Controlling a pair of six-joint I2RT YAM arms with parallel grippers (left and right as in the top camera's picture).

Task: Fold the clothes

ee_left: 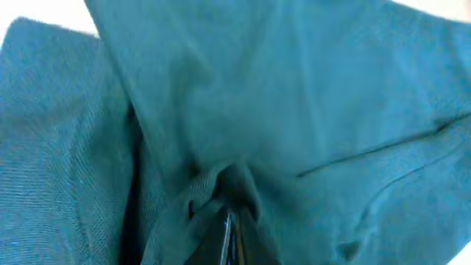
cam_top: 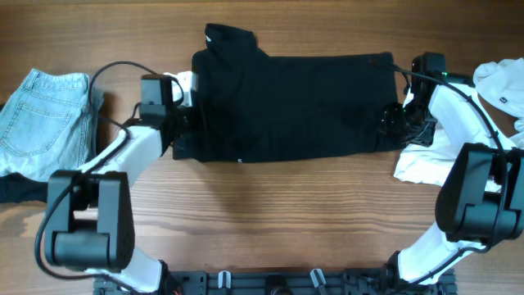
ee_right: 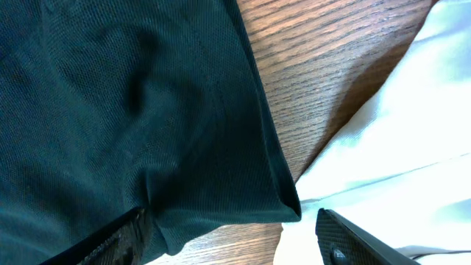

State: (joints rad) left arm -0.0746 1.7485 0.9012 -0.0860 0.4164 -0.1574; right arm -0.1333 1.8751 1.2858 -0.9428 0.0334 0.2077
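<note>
A black shirt [cam_top: 291,106] lies spread flat across the middle of the table, a sleeve or collar sticking up at its top left. My left gripper [cam_top: 182,121] is at the shirt's left edge, shut on a pinch of its fabric [ee_left: 228,184], which fills the left wrist view. My right gripper [cam_top: 391,121] is at the shirt's right edge, open, its two fingers [ee_right: 235,235] straddling the shirt's lower right corner [ee_right: 280,199] over the wood.
Light blue jeans [cam_top: 45,115] lie folded at the far left on a dark garment [cam_top: 16,190]. White clothes [cam_top: 499,82] lie at the far right, and a white cloth [ee_right: 397,132] lies just beside my right gripper.
</note>
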